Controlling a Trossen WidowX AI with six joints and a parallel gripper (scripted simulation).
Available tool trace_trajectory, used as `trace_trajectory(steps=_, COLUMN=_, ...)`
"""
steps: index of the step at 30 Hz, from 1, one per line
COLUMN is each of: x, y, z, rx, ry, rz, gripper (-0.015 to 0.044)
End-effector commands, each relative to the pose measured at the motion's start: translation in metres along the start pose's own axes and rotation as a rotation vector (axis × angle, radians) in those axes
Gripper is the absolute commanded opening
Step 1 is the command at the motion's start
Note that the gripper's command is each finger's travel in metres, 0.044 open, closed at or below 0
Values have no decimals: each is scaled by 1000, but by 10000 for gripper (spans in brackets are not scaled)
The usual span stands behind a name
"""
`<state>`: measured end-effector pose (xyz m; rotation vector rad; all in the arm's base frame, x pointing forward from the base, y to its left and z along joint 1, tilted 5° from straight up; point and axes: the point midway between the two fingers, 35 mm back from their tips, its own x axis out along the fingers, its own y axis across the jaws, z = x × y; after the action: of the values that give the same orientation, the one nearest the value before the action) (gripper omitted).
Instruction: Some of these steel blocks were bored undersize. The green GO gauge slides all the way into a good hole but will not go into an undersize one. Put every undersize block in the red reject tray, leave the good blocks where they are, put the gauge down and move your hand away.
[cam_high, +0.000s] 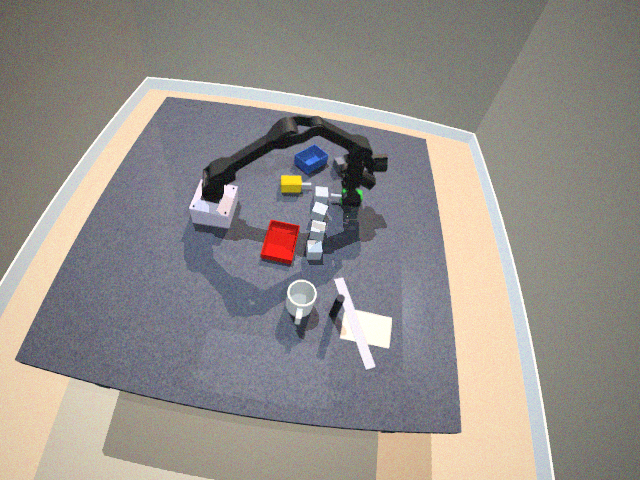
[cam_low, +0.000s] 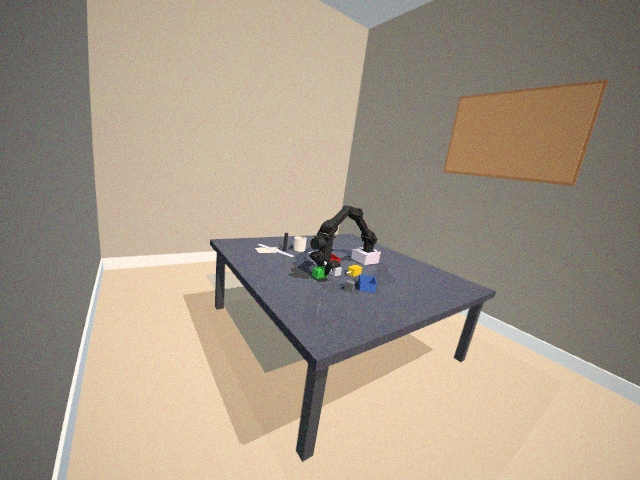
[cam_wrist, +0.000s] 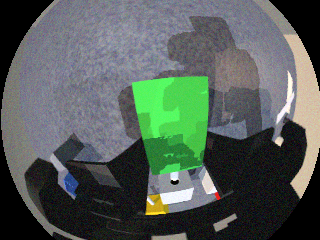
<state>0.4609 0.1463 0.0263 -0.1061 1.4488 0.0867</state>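
Evidently mid-gauging, by the top view: right of centre, my pincer is closed on the green GO gauge, its pin aimed leftward at the uppermost steel block. Holding by the handle leaves the pin free to enter. Four blocks stand in a column, presumably so each can be probed from one side. Red reject tray sits left of them, handy for failures; no block in it.

Exterior view: gauge low at the centre, by the block; contact unclear.

Wrist view: green handle upright mid-frame, pin below it roughly lined up with a dark bore. My judgement: straight push next; skewed entry could mimic an undersize hole.
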Motion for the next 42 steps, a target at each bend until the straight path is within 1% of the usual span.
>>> trace_trajectory(steps=1, x=0, y=0, z=-2, rx=-4, ry=-4, rz=-2, gripper=0)
trace_trajectory(steps=18, x=3, y=0, z=-10, rx=-4, ry=-15, rz=-2, gripper=0)
trace_trajectory(steps=42, x=-4, y=-1, z=-6, rx=-4, ry=-15, rz=-2, gripper=0)
